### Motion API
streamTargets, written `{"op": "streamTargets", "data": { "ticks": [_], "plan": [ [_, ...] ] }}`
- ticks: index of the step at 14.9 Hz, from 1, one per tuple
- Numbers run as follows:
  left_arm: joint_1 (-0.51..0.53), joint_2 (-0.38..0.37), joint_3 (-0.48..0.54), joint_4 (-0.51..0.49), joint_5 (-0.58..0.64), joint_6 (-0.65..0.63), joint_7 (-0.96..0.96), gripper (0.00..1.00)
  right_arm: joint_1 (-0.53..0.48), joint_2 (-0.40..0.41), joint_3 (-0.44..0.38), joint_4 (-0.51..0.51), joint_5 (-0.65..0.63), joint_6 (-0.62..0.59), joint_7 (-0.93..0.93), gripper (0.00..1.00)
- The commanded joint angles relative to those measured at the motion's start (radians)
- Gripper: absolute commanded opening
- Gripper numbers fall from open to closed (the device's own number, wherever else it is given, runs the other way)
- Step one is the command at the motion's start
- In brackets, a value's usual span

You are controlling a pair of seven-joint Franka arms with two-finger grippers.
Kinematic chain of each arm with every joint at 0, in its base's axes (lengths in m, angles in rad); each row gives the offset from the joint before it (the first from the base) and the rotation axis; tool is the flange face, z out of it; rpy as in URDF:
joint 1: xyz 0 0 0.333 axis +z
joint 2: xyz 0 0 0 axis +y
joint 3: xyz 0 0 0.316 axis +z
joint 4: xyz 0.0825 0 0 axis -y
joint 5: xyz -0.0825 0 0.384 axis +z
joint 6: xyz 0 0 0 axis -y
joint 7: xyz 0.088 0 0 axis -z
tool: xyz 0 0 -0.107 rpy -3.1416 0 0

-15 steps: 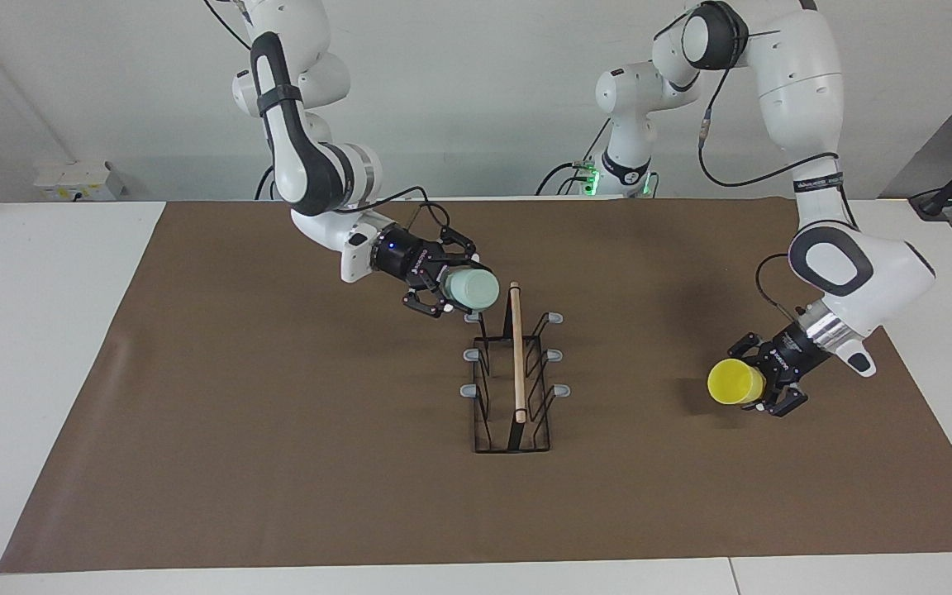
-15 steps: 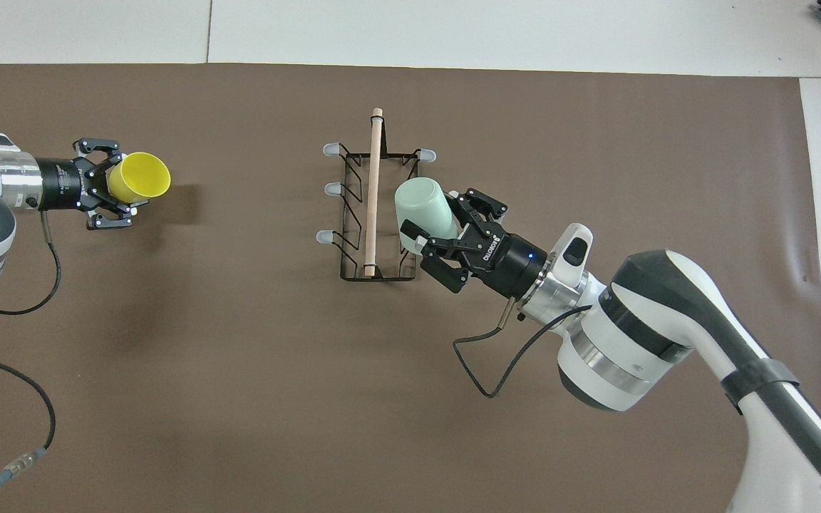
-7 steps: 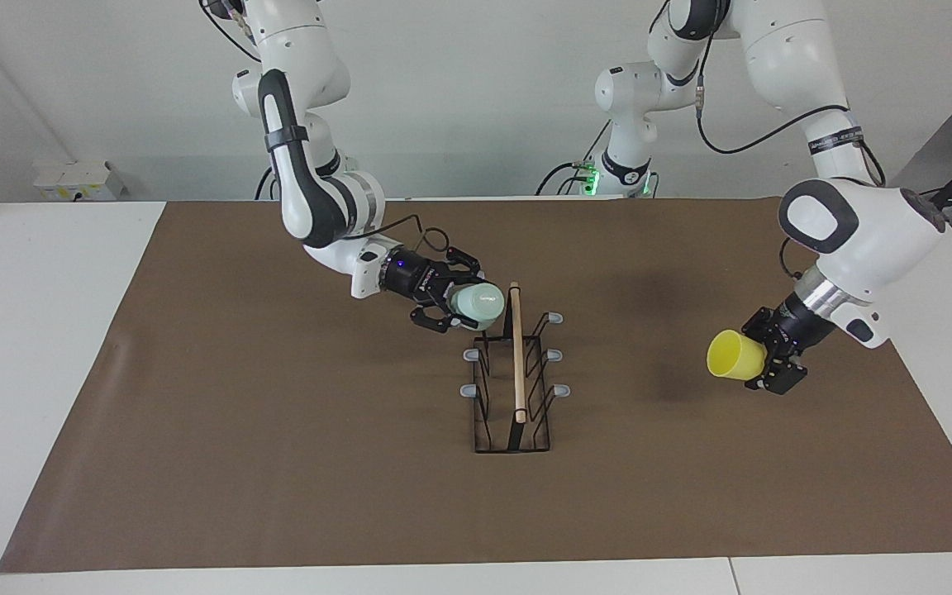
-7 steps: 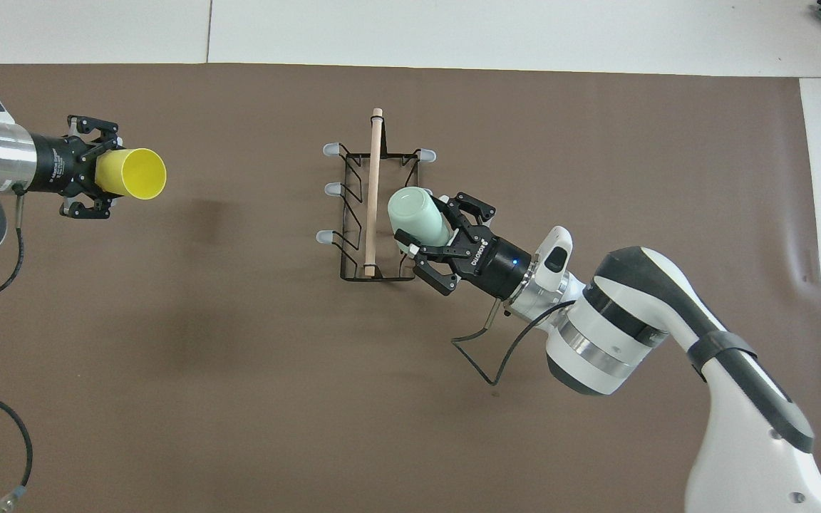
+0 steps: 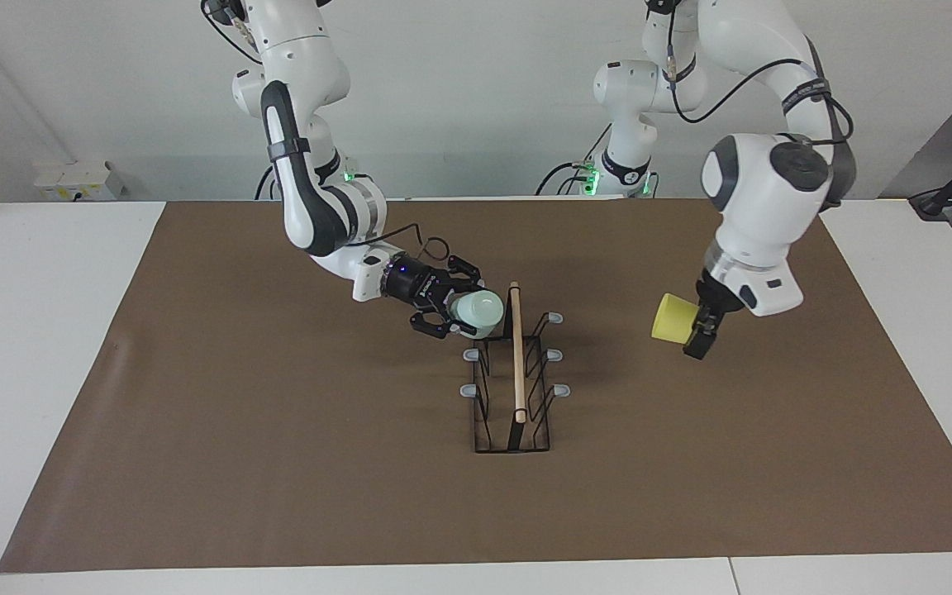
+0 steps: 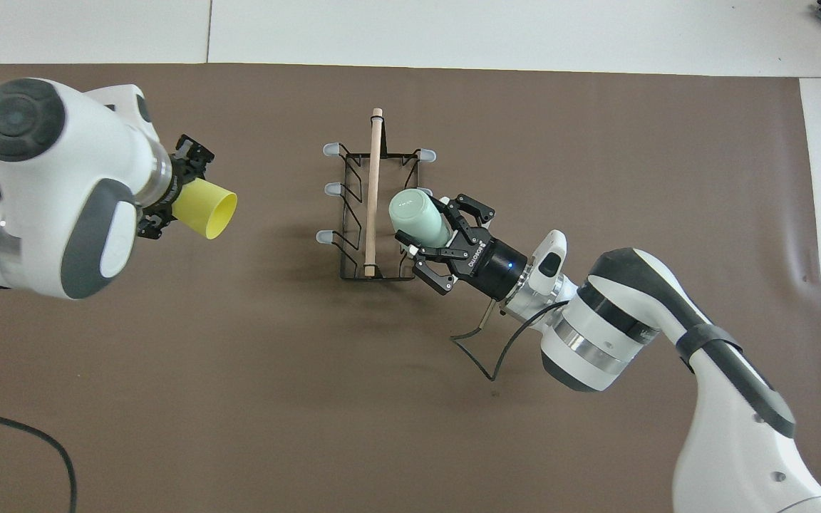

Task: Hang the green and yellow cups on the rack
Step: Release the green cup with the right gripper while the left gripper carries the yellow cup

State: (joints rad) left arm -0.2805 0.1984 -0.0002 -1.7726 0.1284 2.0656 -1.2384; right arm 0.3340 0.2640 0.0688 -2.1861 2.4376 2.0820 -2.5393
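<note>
The desk [image 5: 46, 347] is white and carries a wide brown mat [image 5: 278, 463] that covers most of its top and stops short of the edges at either end. A pale wall rises at the robots' edge of the desk, with cables and a small green light at the arm bases.

Near the middle of the mat stands the rack [image 5: 512, 388], a black wire frame with a light wooden rod [image 6: 372, 192] along its top, running from the robots' edge toward the opposite edge. Grey-tipped prongs stick out on both sides of it, three per side.

The right end effector [image 5: 453, 312] reaches low over the mat to the rack's side toward the right arm's end of the desk, at the rack's end nearer the robots. It is clamped on the green cup [image 5: 476, 311], a pale mint, handleless, tapered cup held tilted upside down with its flat base pointing up. The cup sits at the prong nearest the robots on that side; whether it touches the prong cannot be told.

The left end effector [image 5: 695, 329] hangs over bare mat toward the left arm's end of the desk, well apart from the rack. It grips the yellow cup [image 6: 205, 208], bright yellow and of the same shape, held sideways with its open mouth facing the rack.
</note>
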Motion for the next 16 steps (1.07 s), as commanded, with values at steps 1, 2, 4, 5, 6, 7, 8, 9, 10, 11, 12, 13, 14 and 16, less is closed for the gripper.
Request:
{"op": "streamTargets", "data": {
  "ticks": [1, 2, 4, 5, 6, 7, 8, 9, 10, 11, 12, 13, 14, 16],
  "plan": [
    [-0.101, -0.037, 0.022, -0.059, 0.141, 0.010, -0.120, 0.00, -0.006, 0.008, 0.005, -0.007, 0.034, 0.000, -0.032, 0.00],
    [-0.136, -0.043, 0.022, -0.079, 0.199, 0.019, -0.180, 0.00, -0.004, 0.008, 0.005, -0.009, 0.034, 0.010, -0.032, 0.00],
    [-0.205, -0.076, 0.020, -0.140, 0.380, 0.043, -0.351, 0.00, 0.000, 0.008, 0.006, -0.020, 0.034, 0.050, -0.032, 0.00],
    [-0.238, -0.089, 0.020, -0.163, 0.436, 0.056, -0.434, 0.00, 0.002, 0.009, 0.005, -0.023, 0.032, 0.062, -0.032, 0.99],
    [-0.262, -0.094, 0.019, -0.172, 0.471, 0.056, -0.503, 0.00, 0.000, 0.008, 0.006, -0.026, 0.032, 0.064, -0.032, 1.00],
    [-0.291, -0.097, 0.020, -0.176, 0.488, 0.054, -0.556, 0.00, 0.002, 0.008, 0.006, -0.026, 0.032, 0.064, -0.032, 1.00],
    [-0.324, -0.099, 0.020, -0.176, 0.517, 0.047, -0.584, 0.00, 0.000, 0.008, 0.006, -0.026, 0.032, 0.061, -0.032, 1.00],
    [-0.344, -0.102, 0.020, -0.176, 0.552, 0.044, -0.610, 0.00, 0.000, 0.004, 0.006, -0.026, 0.032, 0.059, -0.032, 1.00],
    [-0.368, -0.102, 0.020, -0.176, 0.588, 0.033, -0.628, 0.00, -0.001, -0.003, 0.006, -0.026, 0.032, 0.062, -0.032, 1.00],
    [-0.391, -0.103, 0.020, -0.176, 0.614, 0.009, -0.630, 0.00, -0.006, -0.014, 0.005, -0.024, 0.031, 0.069, -0.030, 1.00],
    [-0.405, -0.097, 0.020, -0.174, 0.629, -0.007, -0.639, 0.00, -0.007, -0.034, 0.005, -0.024, 0.029, 0.079, -0.026, 1.00],
    [-0.410, -0.088, 0.020, -0.171, 0.654, -0.008, -0.667, 0.00, -0.010, -0.060, 0.003, -0.023, 0.015, 0.126, -0.022, 1.00],
    [-0.411, -0.080, 0.020, -0.169, 0.692, -0.010, -0.696, 0.00, -0.019, -0.099, 0.003, -0.021, -0.005, 0.200, -0.019, 1.00],
    [-0.425, -0.045, 0.020, -0.154, 0.735, -0.025, -0.731, 0.00, -0.045, -0.143, 0.003, -0.014, -0.096, 0.276, -0.010, 1.00]
  ]
}}
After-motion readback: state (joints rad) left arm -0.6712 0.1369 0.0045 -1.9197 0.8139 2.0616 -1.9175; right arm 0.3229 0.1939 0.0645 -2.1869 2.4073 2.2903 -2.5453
